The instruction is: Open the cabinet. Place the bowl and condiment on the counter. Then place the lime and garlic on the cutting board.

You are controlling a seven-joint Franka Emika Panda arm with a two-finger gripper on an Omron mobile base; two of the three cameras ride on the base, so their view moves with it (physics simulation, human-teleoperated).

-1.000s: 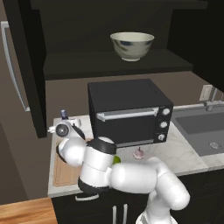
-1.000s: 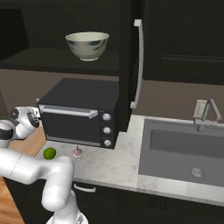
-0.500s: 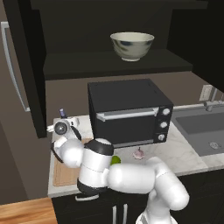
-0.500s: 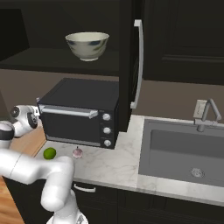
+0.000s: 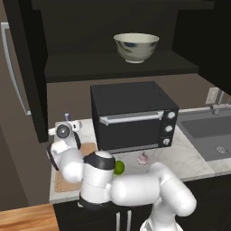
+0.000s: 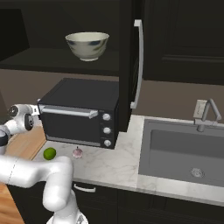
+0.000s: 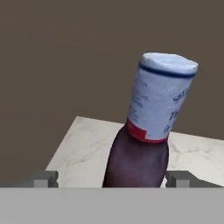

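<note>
We saw the gripper (image 7: 111, 178) at the far left end of the counter (image 5: 189, 155), w/ its two finger tips (image 7: 43, 178) spread wide, one on each side of the condiment (image 7: 146, 131); neither tip touched the bottle as far as we could tell, so it gripped nothing. The condiment stood upright btwn the tips on the white marble, dark purple body below, pale labelled cap above, brown wall behind it. Just below the gripper in the left base view lay the cutting board (image 5: 63, 177), partly hidden by the arm. To the right of the gripper sat a black toaster oven (image 5: 131, 115) on the counter. In front of the oven, right of the gripper and nearer the counter edge, we saw the lime (image 6: 49, 153) and, just beside it further right, the garlic (image 6: 77, 152), both on the marble, not on the board. Above & right of the gripper the cabinet (image 6: 131, 65) stood open, and the bowl (image 5: 136, 47) sat upright on its shelf, over the oven. Further right, well apart from the gripper, was a grey sink (image 6: 183, 153) w/ a faucet (image 6: 209, 114).
</note>
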